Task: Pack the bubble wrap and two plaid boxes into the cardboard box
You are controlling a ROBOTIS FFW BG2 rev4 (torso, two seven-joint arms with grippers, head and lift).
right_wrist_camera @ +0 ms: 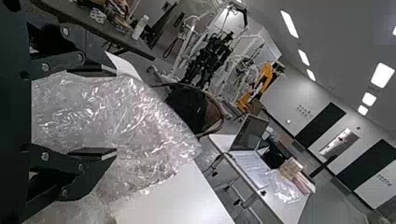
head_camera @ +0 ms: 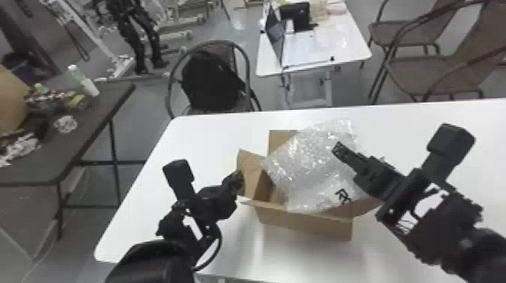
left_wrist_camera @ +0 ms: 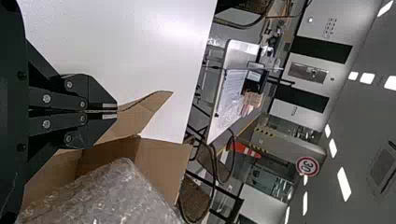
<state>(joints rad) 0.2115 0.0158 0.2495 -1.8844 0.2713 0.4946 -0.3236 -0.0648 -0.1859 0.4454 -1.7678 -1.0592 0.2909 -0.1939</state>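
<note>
Cardboard box (head_camera: 307, 225) sitting open on the white table (head_camera: 211, 137), near wall facing the robot. Left gripper (left_wrist_camera: 116, 111) hovering at the box's left flap (head_camera: 249, 171), fingers pressed together; cannot tell if they are pinching card. Right gripper (right_wrist_camera: 116, 112) hanging over the right side, fingers spread, plastic showing between them. Bubble wrap (head_camera: 308, 165) lying slantwise across the opening, partly in, bulging above the rim and jutting past the far right side. Far flap (head_camera: 279, 140) standing up behind it. Whether the plaid boxes are lying underneath: hidden, cannot tell.

Judging the step as seating the wrap. Next move is calling for tucking its far end inward and pressing down, while keeping the left flap clear.
</note>
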